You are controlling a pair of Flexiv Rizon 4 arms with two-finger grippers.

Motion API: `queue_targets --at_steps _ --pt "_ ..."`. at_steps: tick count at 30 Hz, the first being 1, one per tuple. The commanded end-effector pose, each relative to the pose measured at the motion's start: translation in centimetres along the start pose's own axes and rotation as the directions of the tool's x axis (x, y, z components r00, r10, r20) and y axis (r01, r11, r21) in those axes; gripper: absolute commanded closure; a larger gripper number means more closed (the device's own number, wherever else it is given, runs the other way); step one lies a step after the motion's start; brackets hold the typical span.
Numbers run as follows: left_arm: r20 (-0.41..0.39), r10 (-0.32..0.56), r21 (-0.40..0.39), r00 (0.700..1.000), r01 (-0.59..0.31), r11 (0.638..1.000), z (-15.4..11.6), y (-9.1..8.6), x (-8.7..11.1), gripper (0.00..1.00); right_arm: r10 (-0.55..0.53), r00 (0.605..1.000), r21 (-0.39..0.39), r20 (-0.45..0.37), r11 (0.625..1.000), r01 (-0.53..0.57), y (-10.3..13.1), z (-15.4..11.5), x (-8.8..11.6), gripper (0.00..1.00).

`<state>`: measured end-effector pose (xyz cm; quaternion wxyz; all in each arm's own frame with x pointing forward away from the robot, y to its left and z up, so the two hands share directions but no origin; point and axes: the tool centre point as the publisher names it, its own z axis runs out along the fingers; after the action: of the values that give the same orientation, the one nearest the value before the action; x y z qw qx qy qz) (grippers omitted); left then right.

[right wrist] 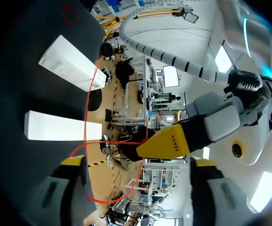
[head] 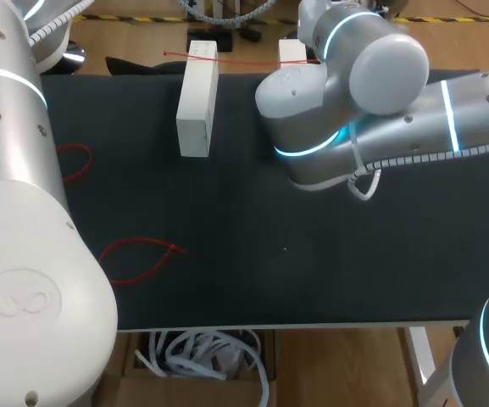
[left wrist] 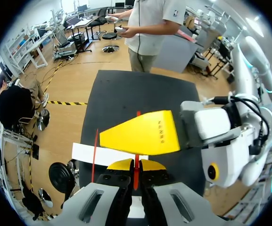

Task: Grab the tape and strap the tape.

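The left gripper (left wrist: pixel 136 165) is pinching its yellow tips tight together on the red tape (left wrist: pixel 136 178), a thin, stiff, wire-like strip. In the left wrist view the strip is running up out of the closed tips and passing behind a broad yellow wedge (one finger of the other arm's gripper).

The right gripper (right wrist: pixel 138 162) is standing wide open with nothing in its grasp. The tape is curving in a smooth round loop through the gap between its fingers, and I cannot tell whether it is touching either one.

In the head view another tape is lying as a fine red line across the tops of two white blocks (head: pixel 197 97) at the table's far edge. The blocks are long, matte, box-shaped and sharp-edged, and the right-hand one (head: pixel 292 51) is mostly hiding behind the right arm's rounded grey joints.

The table (head: pixel 312 271) is wearing a dull black, cloth-like cover. Two more red loops are resting on it near the left arm, one teardrop-shaped (head: pixel 138 254) and one partly hidden (head: pixel 75 161).
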<state>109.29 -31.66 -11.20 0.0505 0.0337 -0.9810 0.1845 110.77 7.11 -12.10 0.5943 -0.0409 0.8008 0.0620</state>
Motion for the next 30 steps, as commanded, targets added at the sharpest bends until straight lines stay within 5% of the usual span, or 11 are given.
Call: queue_targets --at_steps 1,15,30 --pt "-0.002 -0.001 -0.006 1.0 0.001 1.0 -0.1 -0.1 -0.1 1.0 -0.008 1.0 -0.001 -0.01 1.0 0.008 -0.1 -0.4 -0.3 0.0" --pt "-0.002 -0.001 -0.006 1.0 0.001 1.0 -0.1 -0.1 -0.1 1.0 0.051 0.996 -0.029 -0.072 0.998 -0.053 -2.7 -3.0 0.7 0.0" --pt "-0.002 -0.001 -0.006 1.0 0.001 1.0 -0.1 -0.1 -0.1 1.0 0.02 0.963 0.042 -0.27 0.999 -0.009 -10.7 -3.6 6.1 0.0"
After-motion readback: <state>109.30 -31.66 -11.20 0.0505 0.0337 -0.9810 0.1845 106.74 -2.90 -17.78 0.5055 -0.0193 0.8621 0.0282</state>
